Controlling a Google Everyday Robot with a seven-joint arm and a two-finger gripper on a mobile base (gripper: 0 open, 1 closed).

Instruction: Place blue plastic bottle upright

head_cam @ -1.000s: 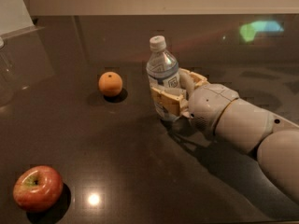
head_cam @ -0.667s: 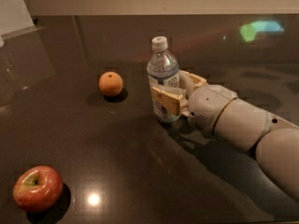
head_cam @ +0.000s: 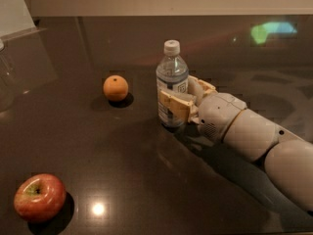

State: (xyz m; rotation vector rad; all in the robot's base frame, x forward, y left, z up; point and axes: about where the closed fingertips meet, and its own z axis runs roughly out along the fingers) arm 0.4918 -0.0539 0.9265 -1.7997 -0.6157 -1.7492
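Note:
The blue plastic bottle [head_cam: 172, 75] stands upright on the dark table [head_cam: 146, 170], just right of centre, white cap on top. My gripper [head_cam: 179, 97] reaches in from the right and is opening around the bottle's lower half. One tan finger [head_cam: 175, 106] lies across the bottle's front and the other sits behind its right side. The bottle's base is level with the table top; I cannot tell whether it rests on it.
An orange [head_cam: 116, 87] sits left of the bottle, about a hand's width away. A red apple [head_cam: 39, 197] lies at the front left. My white arm [head_cam: 264, 141] crosses the right side of the table.

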